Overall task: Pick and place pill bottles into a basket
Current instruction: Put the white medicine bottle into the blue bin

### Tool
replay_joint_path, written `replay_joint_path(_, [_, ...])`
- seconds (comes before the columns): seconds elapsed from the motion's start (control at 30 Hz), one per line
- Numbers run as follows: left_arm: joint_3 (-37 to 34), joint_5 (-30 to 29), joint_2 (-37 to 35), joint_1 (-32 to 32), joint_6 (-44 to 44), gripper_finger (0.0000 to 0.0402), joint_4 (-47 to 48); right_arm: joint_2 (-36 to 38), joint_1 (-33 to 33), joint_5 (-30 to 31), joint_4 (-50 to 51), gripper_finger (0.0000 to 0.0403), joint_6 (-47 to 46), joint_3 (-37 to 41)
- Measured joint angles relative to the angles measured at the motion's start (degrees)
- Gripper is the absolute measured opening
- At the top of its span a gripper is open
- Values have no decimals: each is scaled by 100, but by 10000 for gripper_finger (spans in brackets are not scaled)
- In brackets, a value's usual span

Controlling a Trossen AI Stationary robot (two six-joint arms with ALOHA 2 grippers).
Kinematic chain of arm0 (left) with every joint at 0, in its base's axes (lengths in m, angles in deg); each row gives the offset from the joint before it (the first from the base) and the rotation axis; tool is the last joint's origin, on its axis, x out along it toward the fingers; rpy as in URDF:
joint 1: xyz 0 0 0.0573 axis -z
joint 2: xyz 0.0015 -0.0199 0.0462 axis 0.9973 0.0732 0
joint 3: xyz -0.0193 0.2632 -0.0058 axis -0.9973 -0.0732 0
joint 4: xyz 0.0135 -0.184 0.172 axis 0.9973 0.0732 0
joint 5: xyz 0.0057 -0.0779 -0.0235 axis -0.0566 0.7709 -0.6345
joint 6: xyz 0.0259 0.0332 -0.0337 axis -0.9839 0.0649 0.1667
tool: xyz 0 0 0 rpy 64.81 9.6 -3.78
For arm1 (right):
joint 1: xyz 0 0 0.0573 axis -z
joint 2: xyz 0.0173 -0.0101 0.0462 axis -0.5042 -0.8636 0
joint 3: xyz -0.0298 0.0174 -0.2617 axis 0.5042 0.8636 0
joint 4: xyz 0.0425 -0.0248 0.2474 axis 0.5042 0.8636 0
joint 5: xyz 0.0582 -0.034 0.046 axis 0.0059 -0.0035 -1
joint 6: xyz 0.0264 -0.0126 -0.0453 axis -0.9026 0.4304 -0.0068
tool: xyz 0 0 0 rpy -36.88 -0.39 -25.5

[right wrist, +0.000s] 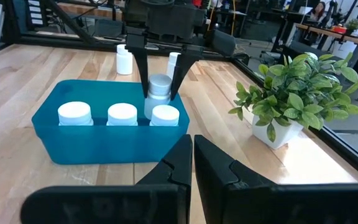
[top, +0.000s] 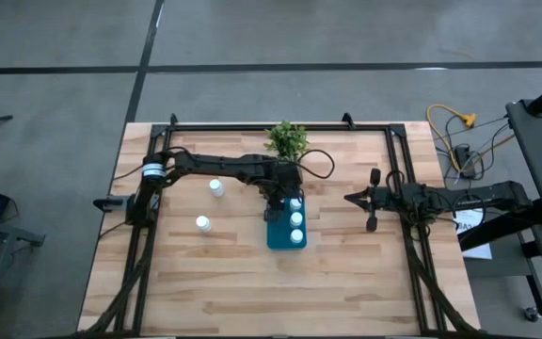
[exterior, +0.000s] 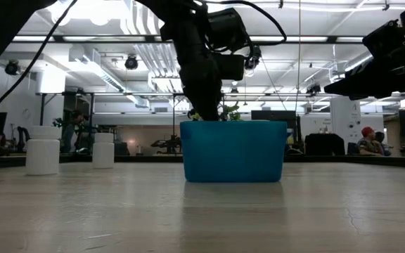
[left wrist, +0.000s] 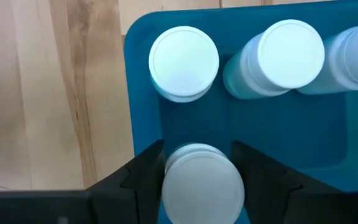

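Close in, the right gripper [right wrist: 192, 163] has its jaws pressed together on nothing, parked over the right side of the table [top: 346, 292], evidently kept out of the way. Just beyond it sits the basket [right wrist: 104, 146], with three pill bottles [right wrist: 122, 114] standing in a row along one long side, small gaps between them, probably to leave room. And here's the action: the left gripper [left wrist: 199, 180] hangs over the basket's plant-side end, a fourth bottle [left wrist: 202, 183] between its fingers [right wrist: 140, 68], jaws set about a bottle's width apart. Whether they are clamped on it or have just let go, I can't tell. It's upright, low inside the basket. Farther off, two more bottles [top: 215, 187] wait on the bare wood, well apart from the basket. The potted plant [top: 287, 139] stands just behind it all.
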Motion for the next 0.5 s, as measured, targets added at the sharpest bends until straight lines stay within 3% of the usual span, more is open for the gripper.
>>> replay_joint_path(0.5, [9,-36,0,-7,2,164,-112,0,0,2,0,8,-15,0])
